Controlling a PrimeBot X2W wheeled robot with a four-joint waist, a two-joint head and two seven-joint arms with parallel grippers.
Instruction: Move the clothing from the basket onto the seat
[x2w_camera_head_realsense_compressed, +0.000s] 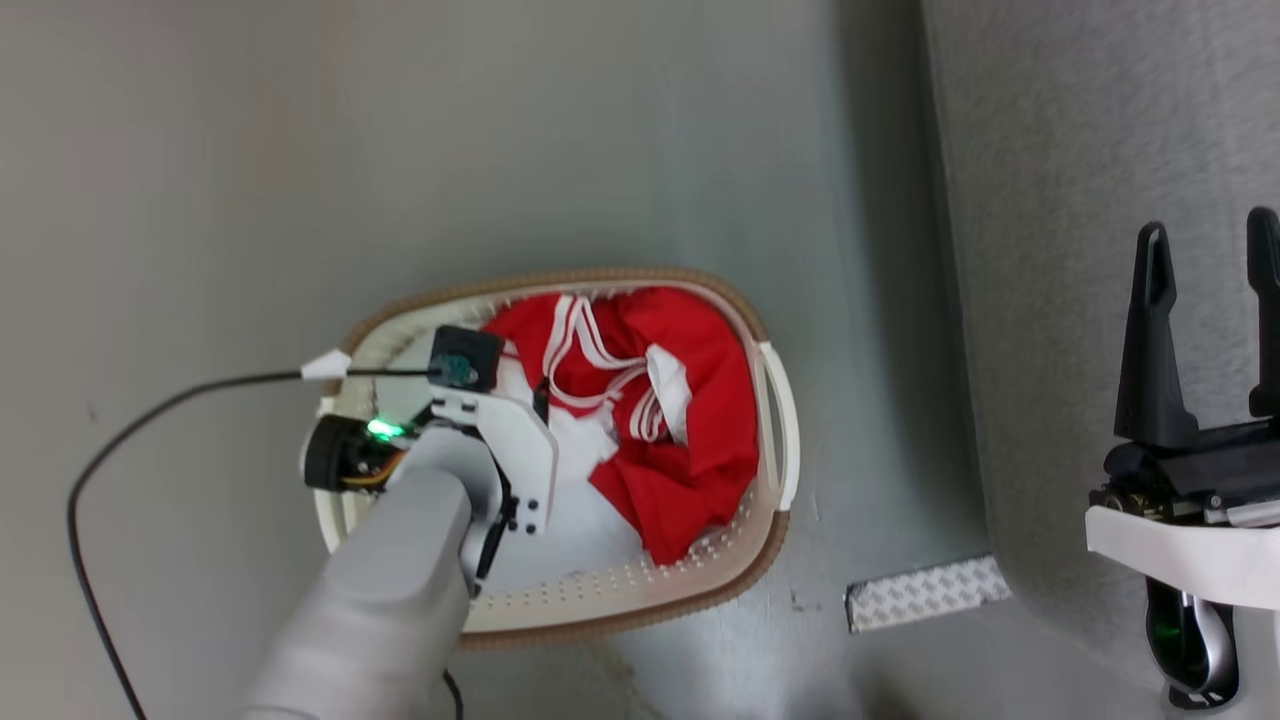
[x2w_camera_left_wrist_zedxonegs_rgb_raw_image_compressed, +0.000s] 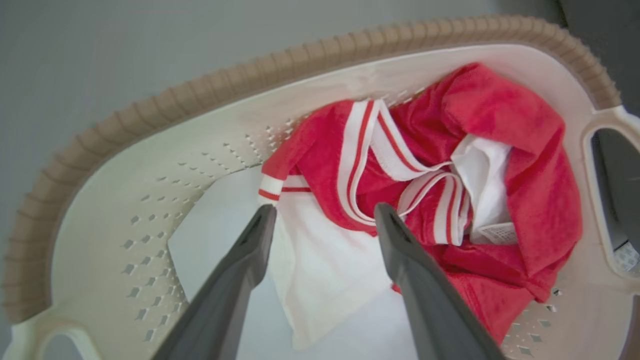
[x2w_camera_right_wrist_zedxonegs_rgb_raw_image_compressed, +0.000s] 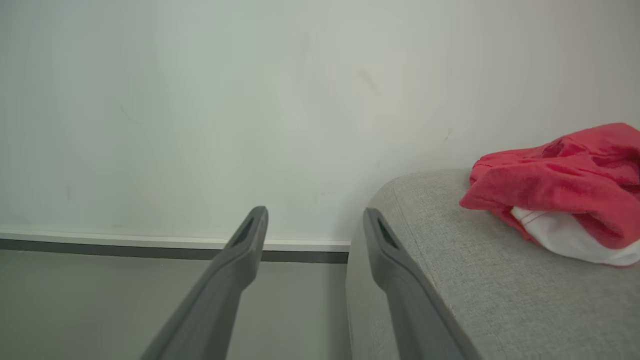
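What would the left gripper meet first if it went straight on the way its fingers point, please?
Most likely the red-and-white striped-edged garment in the basket; the open left gripper points straight at it, though how far off is unclear.

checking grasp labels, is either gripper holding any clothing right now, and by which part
Nothing is held. The left gripper hangs open over the clothing in the basket; the right gripper, beside the seat, is open and empty.
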